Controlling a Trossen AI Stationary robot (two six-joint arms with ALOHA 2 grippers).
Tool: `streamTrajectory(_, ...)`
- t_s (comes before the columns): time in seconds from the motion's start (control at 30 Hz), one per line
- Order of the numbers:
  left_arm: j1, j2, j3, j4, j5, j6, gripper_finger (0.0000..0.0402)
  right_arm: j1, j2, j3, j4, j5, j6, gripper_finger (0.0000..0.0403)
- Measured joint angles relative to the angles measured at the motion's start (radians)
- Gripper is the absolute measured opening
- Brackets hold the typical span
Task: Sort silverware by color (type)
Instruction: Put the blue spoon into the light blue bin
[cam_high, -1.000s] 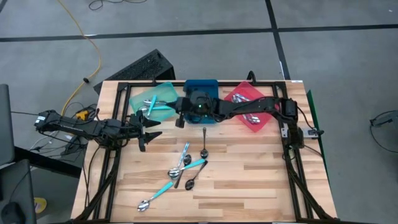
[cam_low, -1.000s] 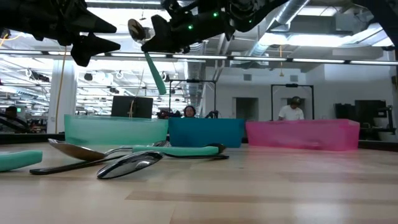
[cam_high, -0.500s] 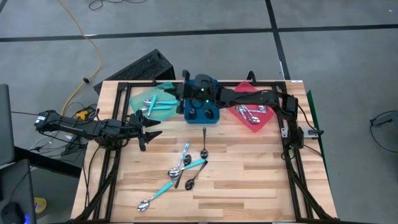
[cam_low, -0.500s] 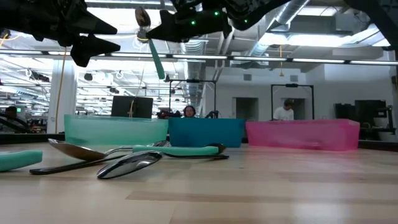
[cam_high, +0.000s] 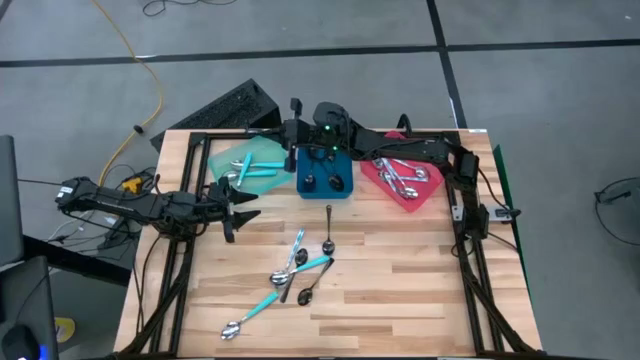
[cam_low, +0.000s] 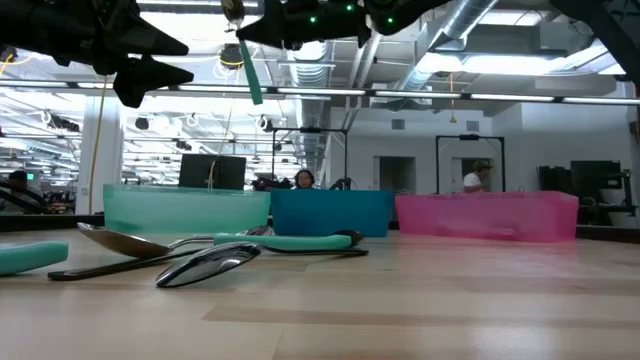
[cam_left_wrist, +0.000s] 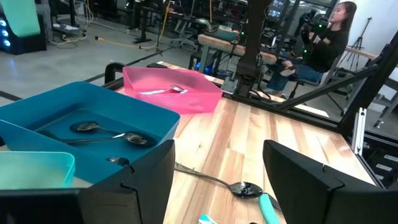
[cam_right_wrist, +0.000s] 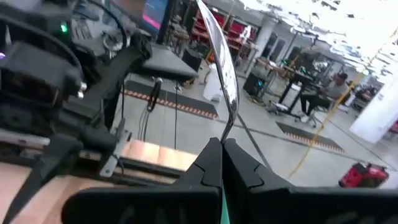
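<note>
My right gripper (cam_low: 250, 29) is high over the table's far edge, between the teal tray (cam_high: 243, 160) and the blue tray (cam_high: 324, 178), shut on a teal-handled spoon (cam_low: 250, 78). My left gripper (cam_high: 243, 209) waits open above the table's left side, with nothing between its fingers. Several spoons, teal-handled and black (cam_high: 295, 270), lie loose on the wood in the middle, and one black spoon (cam_high: 328, 228) lies apart. Three teal-handled spoons lie in the teal tray, black ones (cam_left_wrist: 106, 130) in the blue tray and silver ones in the pink tray (cam_high: 402, 180). My right gripper pinches the spoon's thin metal neck (cam_right_wrist: 225, 132) between its two fingers, just above the teal handle. The fingers come in about level from the table's right and lie across the spoon. The spoon is lifted clear, nearly upright, bowl (cam_right_wrist: 217, 43) up and handle (cam_low: 252, 85) hanging below.
The three trays stand side by side along the far edge. A black metal frame (cam_high: 470, 250) borders the table on its sides. Bare wood lies along the near edge and on the right half. People sit in the room beyond.
My right gripper has risen and gone toward the table's far edge with the teal-handled spoon, off the blue tray, which now shows all but its far part. It has rolled, so the spoon has turned more upright, with its bowl higher.
</note>
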Motion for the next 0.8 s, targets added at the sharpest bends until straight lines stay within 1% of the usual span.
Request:
streamTrajectory(0.07,0.000,0.000,0.000,0.000,0.000,-0.001,0.0228,-0.001,0.038,0.048,0.007,-0.021,0.005,0.0020)
streamTrajectory(0.17,0.000,0.000,0.000,0.000,0.000,-0.002,0.0228,0.000,0.126,0.167,-0.083,-0.038,0.002,0.0020)
streamTrajectory(0.27,0.000,0.000,0.000,0.000,0.000,-0.007,0.0228,0.013,0.218,0.306,-0.254,-0.003,-0.035,0.0020)
streamTrajectory(0.37,0.000,0.000,0.000,0.000,0.000,-0.017,0.0228,0.015,0.281,0.430,-0.396,0.009,-0.070,0.0020)
streamTrajectory(0.43,0.000,0.000,0.000,0.000,0.000,-0.018,0.0228,0.013,0.310,0.496,-0.465,0.017,-0.080,0.0020)
streamTrajectory(0.5,0.000,0.000,0.000,-0.003,0.000,-0.017,0.0228,0.013,0.346,0.546,-0.492,0.043,-0.100,0.0020)
streamTrajectory(0.57,0.000,0.000,0.000,-0.005,0.000,-0.018,0.0228,0.017,0.373,0.559,-0.496,0.072,-0.112,0.0020)
streamTrajectory(0.63,0.000,0.000,0.000,-0.007,0.001,-0.021,0.0228,0.025,0.380,0.533,-0.489,0.076,-0.125,0.0020)
streamTrajectory(0.67,0.000,0.000,0.000,-0.008,0.001,-0.024,0.0228,0.031,0.395,0.533,-0.484,0.095,-0.134,0.0020)
streamTrajectory(0.73,0.000,0.000,0.000,-0.008,0.001,-0.031,0.0228,0.041,0.423,0.538,-0.450,0.186,-0.145,0.0020)
streamTrajectory(0.8,0.000,0.000,0.000,-0.008,0.001,-0.032,0.0228,0.045,0.444,0.533,-0.469,0.223,-0.144,0.0020)
